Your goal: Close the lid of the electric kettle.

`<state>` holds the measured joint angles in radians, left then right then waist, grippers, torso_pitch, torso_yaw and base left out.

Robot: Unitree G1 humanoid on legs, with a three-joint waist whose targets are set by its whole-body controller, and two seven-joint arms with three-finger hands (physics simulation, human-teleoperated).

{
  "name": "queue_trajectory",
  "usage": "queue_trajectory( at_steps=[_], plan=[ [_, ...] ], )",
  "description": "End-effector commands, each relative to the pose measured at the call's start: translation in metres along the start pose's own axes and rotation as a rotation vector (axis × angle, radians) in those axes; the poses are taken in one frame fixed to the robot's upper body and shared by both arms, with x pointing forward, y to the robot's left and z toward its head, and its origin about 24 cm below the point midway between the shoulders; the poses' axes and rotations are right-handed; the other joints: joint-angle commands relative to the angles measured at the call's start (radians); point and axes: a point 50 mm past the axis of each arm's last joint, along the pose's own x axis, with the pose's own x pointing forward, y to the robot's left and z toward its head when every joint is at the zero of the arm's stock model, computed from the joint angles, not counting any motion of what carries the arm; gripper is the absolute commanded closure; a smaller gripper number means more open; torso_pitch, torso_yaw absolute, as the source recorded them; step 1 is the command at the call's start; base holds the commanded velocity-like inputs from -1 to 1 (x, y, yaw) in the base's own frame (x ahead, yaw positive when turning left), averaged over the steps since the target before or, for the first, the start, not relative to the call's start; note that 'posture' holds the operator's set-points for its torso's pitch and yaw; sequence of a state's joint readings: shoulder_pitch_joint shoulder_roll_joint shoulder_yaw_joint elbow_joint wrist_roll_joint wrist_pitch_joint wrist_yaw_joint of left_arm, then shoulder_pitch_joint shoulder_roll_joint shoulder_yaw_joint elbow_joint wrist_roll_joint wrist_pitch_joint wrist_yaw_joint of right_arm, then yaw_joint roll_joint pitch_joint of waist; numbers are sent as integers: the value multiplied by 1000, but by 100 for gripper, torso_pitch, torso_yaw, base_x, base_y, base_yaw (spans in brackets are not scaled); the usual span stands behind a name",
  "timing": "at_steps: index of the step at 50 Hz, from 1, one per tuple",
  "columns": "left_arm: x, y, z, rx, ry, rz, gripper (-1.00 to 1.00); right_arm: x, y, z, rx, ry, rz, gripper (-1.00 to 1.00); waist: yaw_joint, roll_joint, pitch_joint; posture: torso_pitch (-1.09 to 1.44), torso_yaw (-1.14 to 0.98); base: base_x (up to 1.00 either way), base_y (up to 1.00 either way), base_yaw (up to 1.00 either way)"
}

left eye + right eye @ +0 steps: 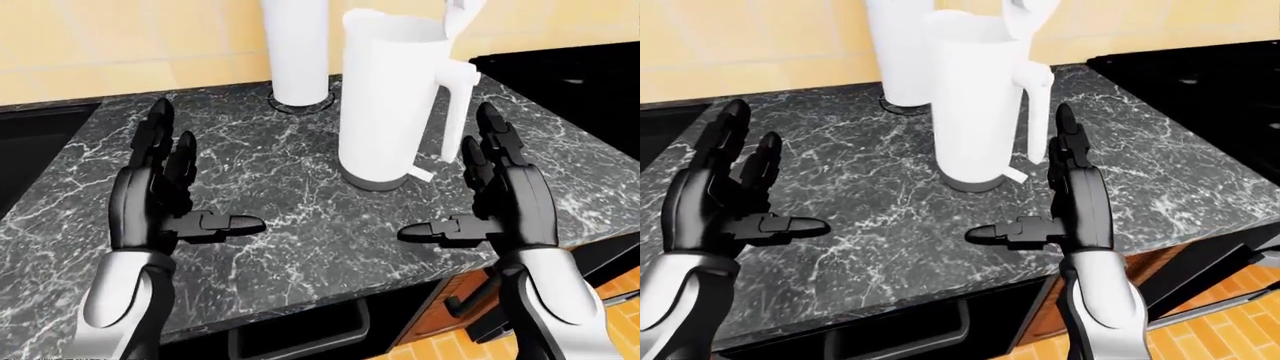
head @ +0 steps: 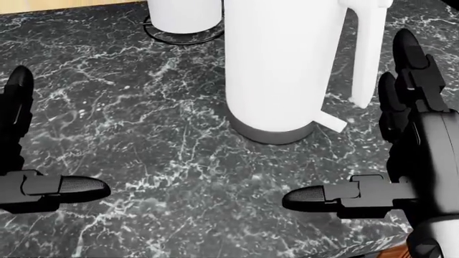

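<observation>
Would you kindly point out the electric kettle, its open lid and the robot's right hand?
electric kettle [image 1: 385, 112]: left-eye view, middle of its white body.
lid [image 1: 460, 13]: left-eye view, raised flap above the handle.
right hand [image 1: 510, 199]: left-eye view, back of the palm.

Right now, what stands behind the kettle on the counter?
A white cylinder on a dark round base stands behind the kettle, toward the tan wall. Its top is cut off by the left-eye view's edge.

The electric kettle [image 1: 390, 105] is white with a grey base band (handle white too), standing on a black countertop [image 1: 260, 187] veined white; beside it, both hands [image 1: 150, 195] [image 1: 505, 199] are black.
</observation>
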<state>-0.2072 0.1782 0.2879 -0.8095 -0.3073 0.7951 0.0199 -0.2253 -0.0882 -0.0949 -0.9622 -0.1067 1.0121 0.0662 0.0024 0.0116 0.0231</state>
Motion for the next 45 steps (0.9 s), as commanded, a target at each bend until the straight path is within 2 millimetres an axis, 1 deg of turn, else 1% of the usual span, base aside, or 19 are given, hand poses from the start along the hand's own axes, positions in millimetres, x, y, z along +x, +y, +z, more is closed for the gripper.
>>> queue_trajectory(
  at_steps=[1,16,29,36,41,45],
  plan=[
    [-1,-1,13,11,-81,-7,-100,-1,-1,10,-5,-73,-6,-100,-1,1,-17,0,0,0,0,0],
    [-2,-2,14,12,-81,-8,-100,-2,-2,12,-10,-76,-8,-100,3,-1,-10,0,0,0,0,0],
    [0,-2,10,14,-78,-11,-100,-1,-3,11,-12,-77,-13,-100,7,-2,-12,0,0,0,0,0],
    [2,-1,7,14,-78,-11,-100,-1,-3,15,-11,-93,-11,-100,7,-1,-15,0,0,0,0,0],
    [-1,-2,12,14,-79,-10,-100,-1,-5,14,-21,-89,-17,-100,6,0,-17,0,0,0,0,0],
    [-3,-2,15,14,-79,-9,-100,-1,-8,17,-28,-93,-27,-100,6,-1,-17,0,0,0,0,0]
  ],
)
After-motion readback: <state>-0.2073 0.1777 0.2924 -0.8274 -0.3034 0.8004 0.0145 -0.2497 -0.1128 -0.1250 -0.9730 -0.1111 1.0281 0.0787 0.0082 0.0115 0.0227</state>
